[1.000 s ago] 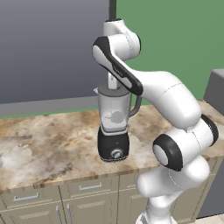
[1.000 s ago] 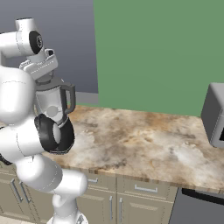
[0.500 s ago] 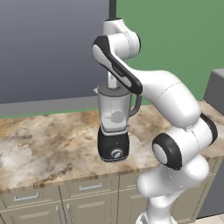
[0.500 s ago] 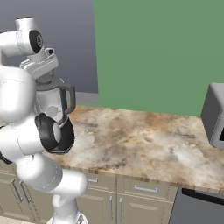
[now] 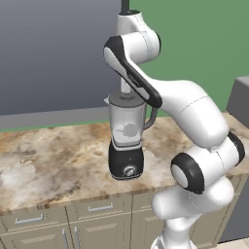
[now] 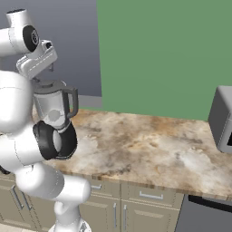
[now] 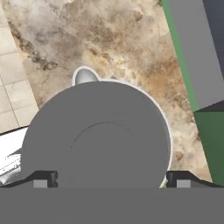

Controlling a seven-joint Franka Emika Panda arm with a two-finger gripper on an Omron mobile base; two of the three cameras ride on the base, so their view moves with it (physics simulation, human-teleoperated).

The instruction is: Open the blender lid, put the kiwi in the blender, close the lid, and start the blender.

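The blender stands on the counter, a clear tapered jar on a glossy black base with a silver dial. The dark grey blender lid sits on the jar's rim, and the spout pokes out beyond its edge. My gripper hovers straight above the lid, open, one fingertip at each side of the disc and nothing between them. From the right base view my white hand hangs just over the jar. The kiwi is out of view.
The marble counter stretches to the right of the blender up to a grey microwave. Cabinet drawers run below the counter's front edge. A green wall stands behind.
The hand has shifted only slightly above the lid. The blender and its lid stand as before.
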